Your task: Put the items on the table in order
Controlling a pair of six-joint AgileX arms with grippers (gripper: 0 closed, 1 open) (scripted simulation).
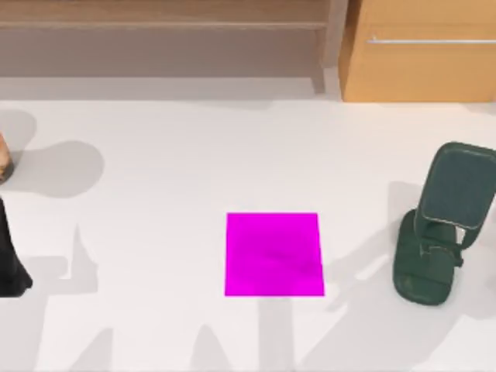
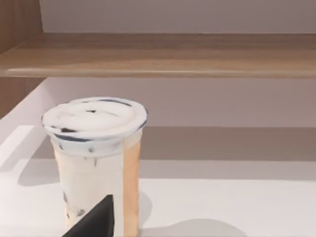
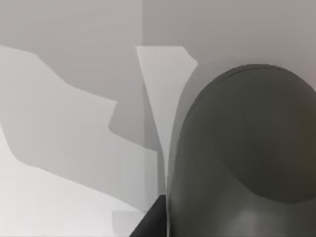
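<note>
Working from the table's left edge to its right, I log the following. Item one: a drink cup with a white lid and a pale, tan-sided body, standing upright at the left edge of the table. My left arm sits at that same edge, nearer the front. The left gripper is just beside the cup in the left wrist view, and I cannot tell how far that claw is open or whether it holds anything. Item two: a flat magenta square mat, lying midway between the left and right edges and closer to the front edge, with nothing on it. Item three: a dark green stand with a rounded base and a raised back plate, near the right edge. The right gripper is close against the stand's curved back in the right wrist view; its opening and grasp I cannot tell either. Along the back edge runs a wooden shelf, and an orange-brown cabinet stands at the back right corner.
</note>
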